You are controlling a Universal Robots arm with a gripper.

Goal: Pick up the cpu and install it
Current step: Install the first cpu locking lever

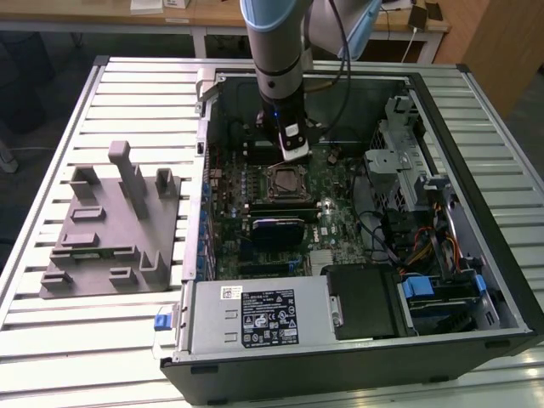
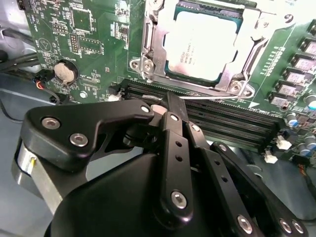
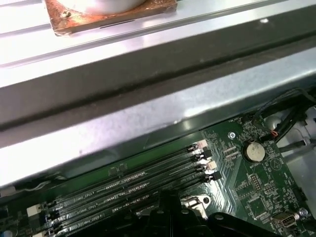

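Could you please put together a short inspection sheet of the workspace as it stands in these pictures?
Surface: slatted metal table, carrying an open computer case.
Job's things: cpu lies in the socket on the green board; in the exterior view the socket sits mid-board.
Clutter: grey plastic fixture with upright posts on the table, at the exterior view's left of the case.
Grippers: gripper hangs inside the case just behind the socket, holding nothing; fingers together.
Cables: black cable along the arm; coloured wires inside the case.
Surroundings: wooden desks behind the table.
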